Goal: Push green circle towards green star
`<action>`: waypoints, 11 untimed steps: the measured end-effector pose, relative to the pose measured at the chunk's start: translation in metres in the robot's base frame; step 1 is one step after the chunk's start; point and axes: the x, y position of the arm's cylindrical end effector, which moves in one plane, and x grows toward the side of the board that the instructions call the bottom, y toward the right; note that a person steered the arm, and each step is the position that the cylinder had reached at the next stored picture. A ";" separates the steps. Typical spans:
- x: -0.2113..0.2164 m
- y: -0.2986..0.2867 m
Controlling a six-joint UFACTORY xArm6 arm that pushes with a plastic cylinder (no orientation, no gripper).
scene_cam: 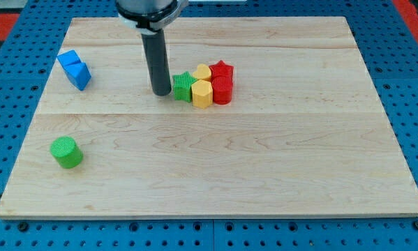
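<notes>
The green circle [66, 152] is a short green cylinder near the view's lower left of the wooden board [215, 167]. The green star [183, 87] sits near the board's upper middle, at the left end of a tight cluster. My tip [160, 93] stands just left of the green star, touching or almost touching it, and far up and to the right of the green circle.
Packed against the green star are a yellow heart [202, 72], a yellow hexagon [202, 94], a red star [222, 70] and a red cylinder-like block [222, 91]. Two blue blocks [75, 68] lie together at the upper left.
</notes>
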 end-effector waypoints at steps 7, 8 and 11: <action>0.102 -0.172; 0.103 -0.159; 0.141 -0.129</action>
